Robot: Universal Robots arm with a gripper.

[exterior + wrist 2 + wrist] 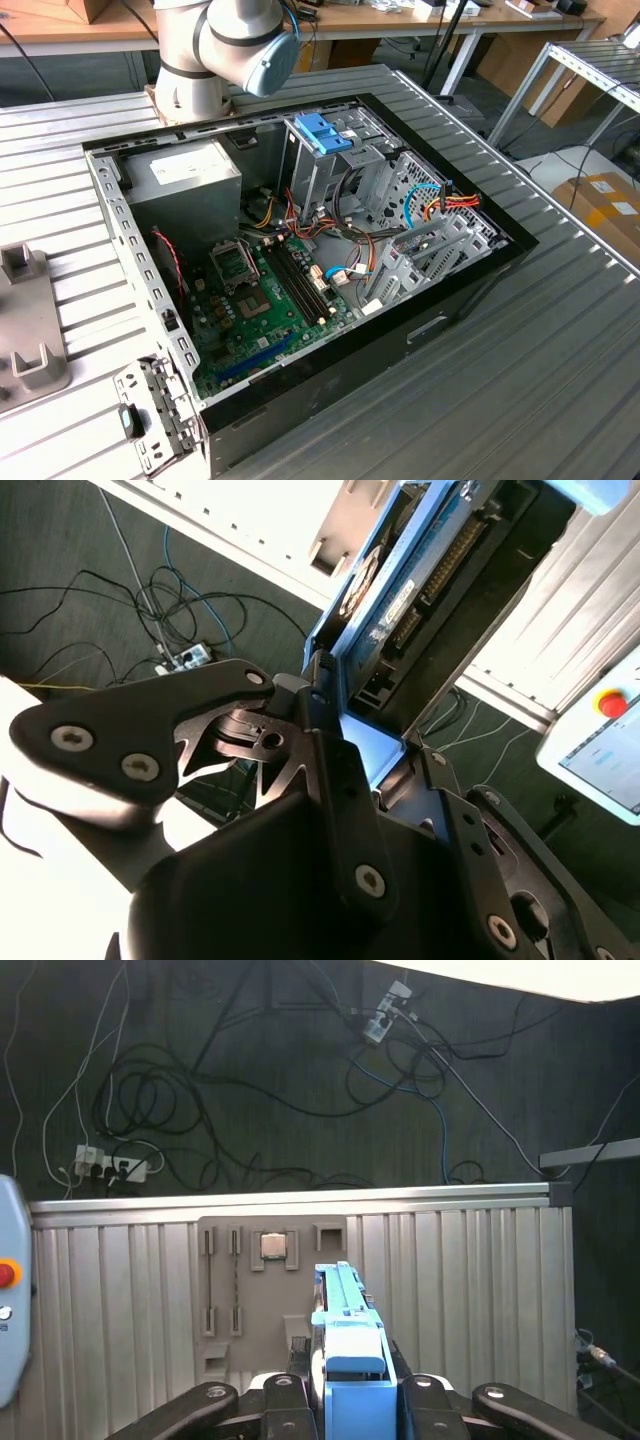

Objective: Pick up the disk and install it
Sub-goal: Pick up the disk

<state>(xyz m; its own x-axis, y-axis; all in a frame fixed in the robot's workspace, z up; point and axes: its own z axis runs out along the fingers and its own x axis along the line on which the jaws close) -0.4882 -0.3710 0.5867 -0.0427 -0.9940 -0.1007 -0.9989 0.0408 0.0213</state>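
Observation:
In the first wrist view the disk (pixel 347 1335) stands edge-on between my black fingers (pixel 425 1392), its light-blue carrier rail facing the camera. My gripper (pixel 347 1390) is shut on it. In the second wrist view the disk (pixel 420 570) reaches out beyond the gripper (pixel 330 730), showing its grey metal side, blue rail and connector pins. It hangs high above a ribbed metal table (pixel 450 1280). In the exterior view the open computer case (pixel 470 290) lies on the table, with the arm (pixel 230 40) rising behind it.
Inside the case are a grey power-supply box (pixel 185 175), a green motherboard (pixel 265 290), a drive cage (pixel 330 170) topped by a bare blue bracket (pixel 322 132), and loose cables (pixel 440 205). A grey fixture plate (pixel 225 1290) lies on the table. Cables trail over the floor (pixel 250 1080).

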